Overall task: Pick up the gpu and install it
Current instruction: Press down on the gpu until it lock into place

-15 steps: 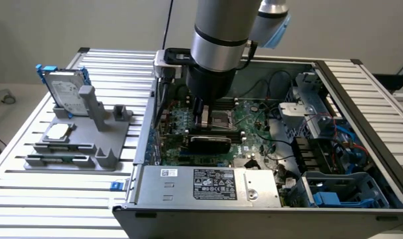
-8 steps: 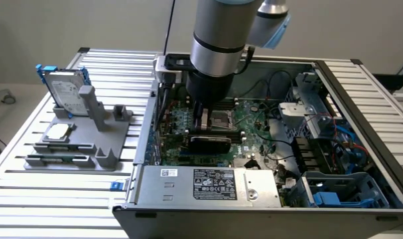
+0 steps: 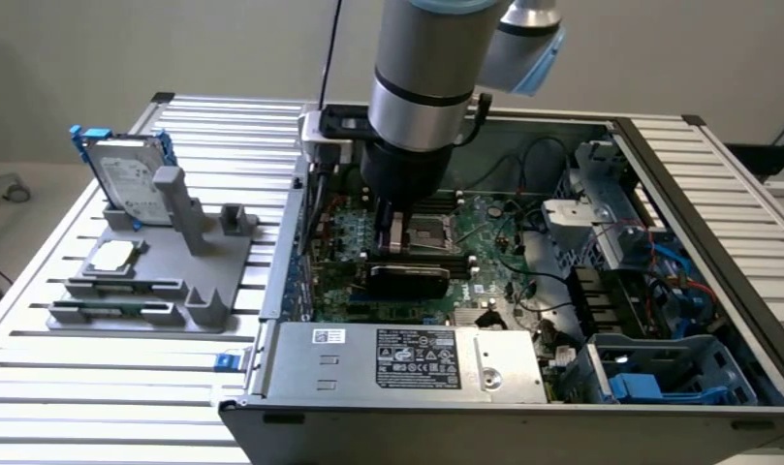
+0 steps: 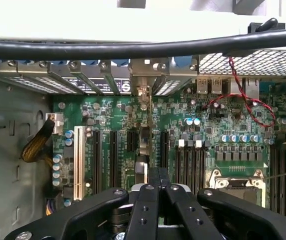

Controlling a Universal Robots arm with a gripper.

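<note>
The gpu (image 4: 144, 145) shows edge-on in the wrist view as a thin upright card. It runs from my fingertips to its silver bracket (image 4: 143, 80) at the row of rear slot covers. My gripper (image 4: 158, 181) is shut on nothing. The card stands over the black expansion slots (image 4: 114, 155) of the green motherboard (image 4: 223, 125); I cannot tell whether it is seated. In the exterior view my gripper (image 3: 394, 225) reaches down into the open computer case (image 3: 268, 320), just above the board, and the card shows just below it.
A black cable (image 4: 133, 47) crosses the wrist view. The CPU socket (image 4: 235, 180) lies beside the gripper. Outside the case, a grey holder (image 3: 172, 266) carries a hard drive (image 3: 127, 174), a chip (image 3: 113, 257) and a memory stick (image 3: 108, 310). The power supply (image 3: 405, 358) sits in the case's rear corner.
</note>
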